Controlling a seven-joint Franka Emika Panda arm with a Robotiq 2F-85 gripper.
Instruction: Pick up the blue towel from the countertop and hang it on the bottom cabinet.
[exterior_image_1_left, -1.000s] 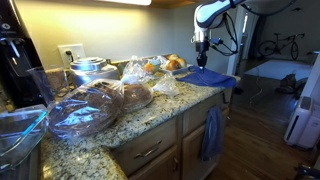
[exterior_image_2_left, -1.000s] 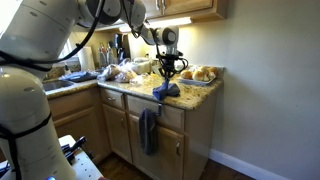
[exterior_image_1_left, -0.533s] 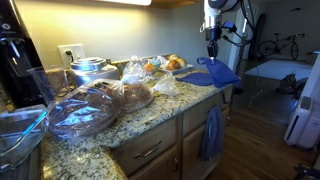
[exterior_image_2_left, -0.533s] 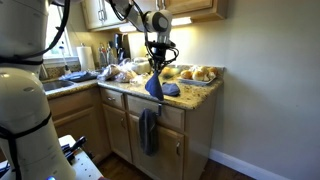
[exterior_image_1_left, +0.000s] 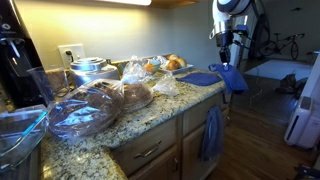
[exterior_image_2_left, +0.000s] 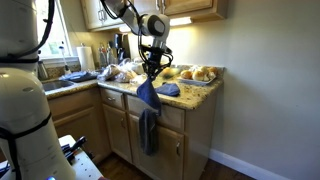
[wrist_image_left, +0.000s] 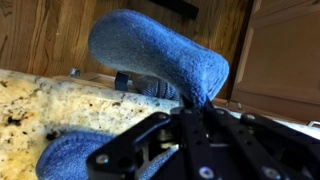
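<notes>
Countertop (exterior_image_1_left: 130, 125): partly taken up by bagged bread (exterior_image_1_left: 100, 100), pots (exterior_image_1_left: 88, 68) and a flat blue mat (exterior_image_1_left: 200, 78) at its end, with wide stretches of bare granite left in front of them. Bottom cabinet (exterior_image_1_left: 160, 150): one front is covered by a hanging slate-blue towel (exterior_image_2_left: 149, 130); neighbouring fronts are left bare. Open air is seen off the counter's end above the wood floor (exterior_image_1_left: 255, 125), partly occupied by the blue towel (exterior_image_1_left: 235, 80) pinched in the gripper (exterior_image_1_left: 229, 64).

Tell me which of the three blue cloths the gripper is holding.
The bright royal-blue towel, dangling in the air from the shut gripper. The duller slate-blue towel hangs on the bottom cabinet; the flat blue piece lies on the countertop.
</notes>
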